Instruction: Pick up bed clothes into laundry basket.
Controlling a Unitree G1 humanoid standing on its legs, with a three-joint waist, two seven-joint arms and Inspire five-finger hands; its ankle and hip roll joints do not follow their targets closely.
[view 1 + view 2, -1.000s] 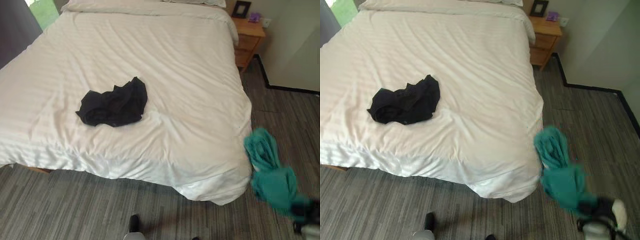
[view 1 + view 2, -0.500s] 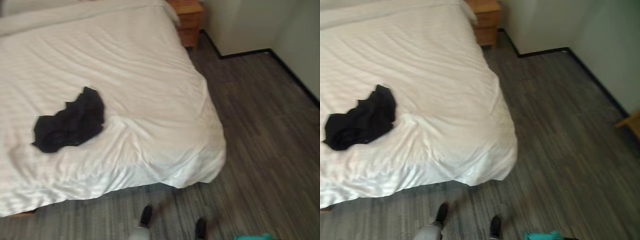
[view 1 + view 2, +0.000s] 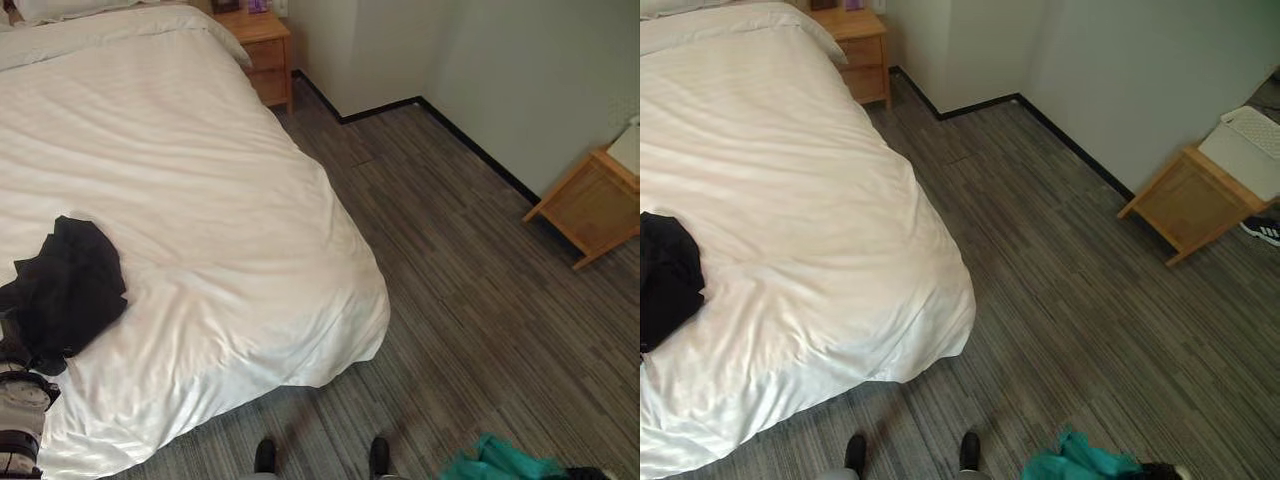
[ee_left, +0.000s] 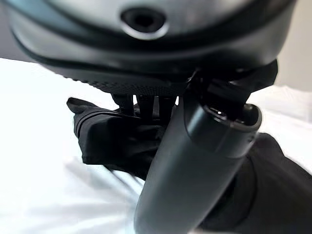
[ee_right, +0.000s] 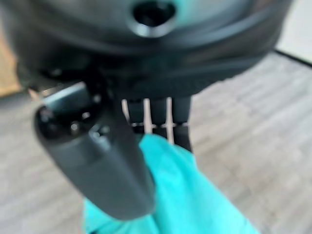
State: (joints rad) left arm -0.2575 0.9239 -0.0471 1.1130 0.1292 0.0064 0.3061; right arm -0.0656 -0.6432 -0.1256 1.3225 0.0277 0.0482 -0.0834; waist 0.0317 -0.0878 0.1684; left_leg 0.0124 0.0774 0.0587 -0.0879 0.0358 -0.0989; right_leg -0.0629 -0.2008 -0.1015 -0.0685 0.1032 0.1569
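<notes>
The right hand [image 5: 122, 146] has thumb and fingers closed round a teal garment [image 5: 190, 195], held above the floor [image 3: 470, 300] off the bed's [image 3: 200, 200] foot corner. The left hand [image 4: 195, 161] has its fingers still spread open at a black garment [image 3: 65, 290] lying on the bed near its foot edge. A white basket [image 3: 1250, 150] sits on a wooden stand [image 3: 1190, 200], well apart from the bed, by the wall.

Bed cover [image 3: 200, 200]: white cloth, faint woven stripes, slight sheen, creased at the corner. Black garment [image 3: 65, 290]: matt, soft, crumpled cloth. Teal garment [image 5: 195, 195]: smooth matt fabric, pinched by right hand [image 5: 102, 161], which is dark matt plastic. Left hand [image 4: 195, 161]: dark plastic, semi-gloss thumb. Floor [image 3: 1090, 330]: grey striped, carpet-like, matt. Nightstand [image 3: 262, 50] and side table [image 3: 1190, 200]: light wood, satin finish.
</notes>
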